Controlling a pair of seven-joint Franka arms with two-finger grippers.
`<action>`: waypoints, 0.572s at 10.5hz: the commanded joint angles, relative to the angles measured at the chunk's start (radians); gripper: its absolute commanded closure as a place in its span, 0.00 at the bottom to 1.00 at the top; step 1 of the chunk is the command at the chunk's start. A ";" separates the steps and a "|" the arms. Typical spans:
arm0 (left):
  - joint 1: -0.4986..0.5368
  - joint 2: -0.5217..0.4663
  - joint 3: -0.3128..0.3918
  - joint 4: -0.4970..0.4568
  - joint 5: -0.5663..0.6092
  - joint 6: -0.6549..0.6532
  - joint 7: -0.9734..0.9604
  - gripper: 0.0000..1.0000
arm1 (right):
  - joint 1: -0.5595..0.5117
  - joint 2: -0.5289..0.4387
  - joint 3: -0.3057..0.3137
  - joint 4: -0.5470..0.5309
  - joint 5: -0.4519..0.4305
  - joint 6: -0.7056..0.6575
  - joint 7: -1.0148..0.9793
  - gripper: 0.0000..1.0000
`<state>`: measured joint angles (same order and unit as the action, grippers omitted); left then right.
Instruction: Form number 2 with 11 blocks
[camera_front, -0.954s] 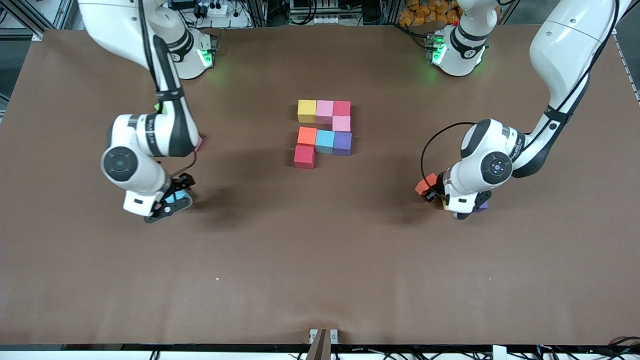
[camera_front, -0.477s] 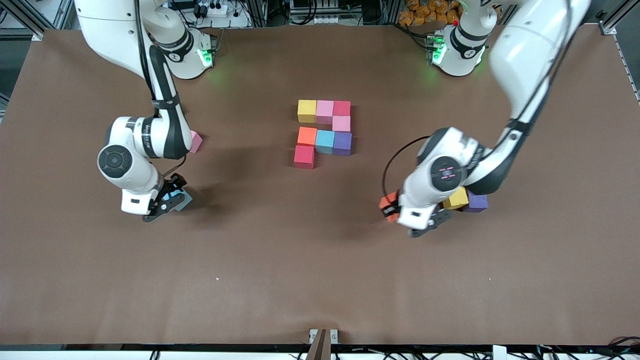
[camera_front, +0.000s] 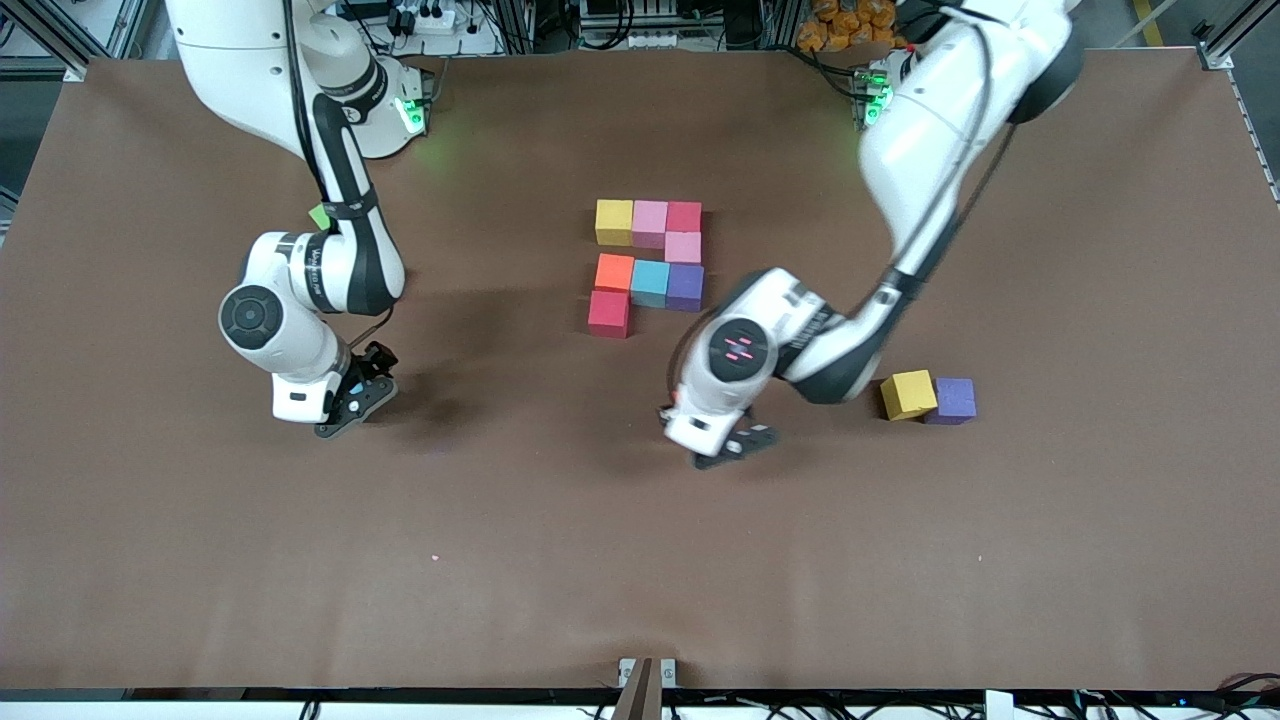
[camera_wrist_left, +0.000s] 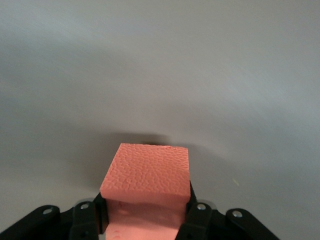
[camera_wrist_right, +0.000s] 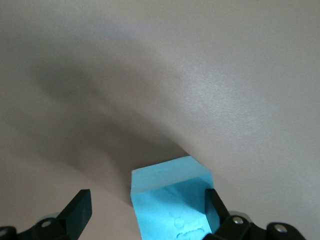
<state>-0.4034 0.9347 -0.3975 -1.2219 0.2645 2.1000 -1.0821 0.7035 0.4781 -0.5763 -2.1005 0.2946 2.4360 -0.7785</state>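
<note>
The left gripper (camera_front: 722, 447) is clamped on an orange block (camera_wrist_left: 146, 175), seen gripped on two opposite faces in the left wrist view, and hangs over bare table (camera_front: 560, 560) with the unfinished number 2 (camera_front: 650, 262) a short way off toward the arm bases. In the front view the arm hides the block. The digit has eight cubes so far: three rows plus a red cube (camera_front: 608, 313) starting the fourth, so the bottom row looks like the orange block's destination.

The right gripper (camera_front: 350, 400) stands low over the table toward the right arm's end, its fingers spread wide around a light blue block (camera_wrist_right: 172, 197), one finger (camera_wrist_right: 214, 207) right against a side face, the other clear of it. It does not look clamped yet.

A yellow block (camera_front: 908, 394) and a purple block (camera_front: 953, 400) sit touching each other, near the left gripper on the side away from the digit. A green cube (camera_front: 319, 215) peeks out by the right arm.

The blocks look like light foam with a pebbled, matte skin: easy to lift, unlikely to slip, and slightly yielding. Flat opposite faces, pinched near the middle, should keep one square for setting down.
</note>
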 joint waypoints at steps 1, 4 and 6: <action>-0.109 0.035 0.025 0.096 0.019 -0.084 0.011 1.00 | -0.019 -0.015 0.006 -0.016 0.024 0.011 -0.080 0.00; -0.204 0.053 0.068 0.110 0.019 -0.106 0.124 1.00 | -0.021 -0.019 0.006 -0.016 0.026 0.003 -0.099 0.00; -0.236 0.061 0.077 0.110 0.010 -0.106 0.187 1.00 | -0.018 -0.030 0.006 -0.013 0.026 -0.018 -0.104 0.00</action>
<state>-0.6122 0.9708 -0.3387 -1.1567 0.2647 2.0188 -0.9503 0.6910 0.4763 -0.5762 -2.1022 0.2967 2.4339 -0.8512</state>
